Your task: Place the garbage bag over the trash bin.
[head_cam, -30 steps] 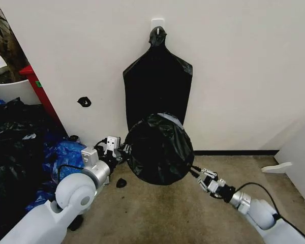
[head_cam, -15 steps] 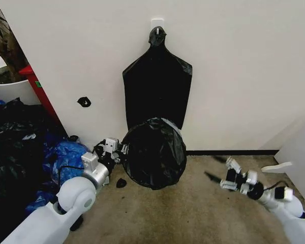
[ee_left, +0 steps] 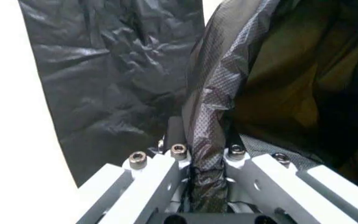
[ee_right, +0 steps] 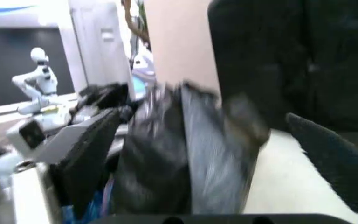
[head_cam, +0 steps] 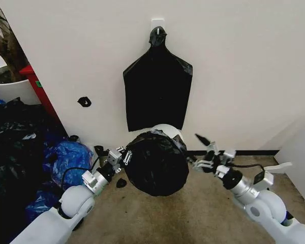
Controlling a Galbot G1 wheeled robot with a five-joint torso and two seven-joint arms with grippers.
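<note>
The garbage bag (head_cam: 155, 162), crinkled glossy black plastic, is draped over the trash bin, whose white rim (head_cam: 166, 128) peeks out at the back against the wall. My left gripper (head_cam: 123, 155) is at the bag's left edge. It is shut on a bunched fold of the bag (ee_left: 209, 140). My right gripper (head_cam: 198, 151) is open at the bag's right side, fingers spread wide. In the right wrist view the blurred bag edge (ee_right: 185, 144) lies between the dark fingers (ee_right: 89, 154); whether they touch it I cannot tell.
A flat smooth black bag (head_cam: 157, 91) hangs from a wall hook right behind the bin. A heap of black and blue bags (head_cam: 25, 152) fills the left, with a white plant pot (head_cam: 10, 89) behind. A white panel (head_cam: 301, 152) stands at the right. Black scrap (head_cam: 121, 183) on the carpet.
The right gripper let go at the bag's lower right, pulled away to the right, and has come back open, higher on the bag's right side. The left gripper stayed about in place, still holding.
</note>
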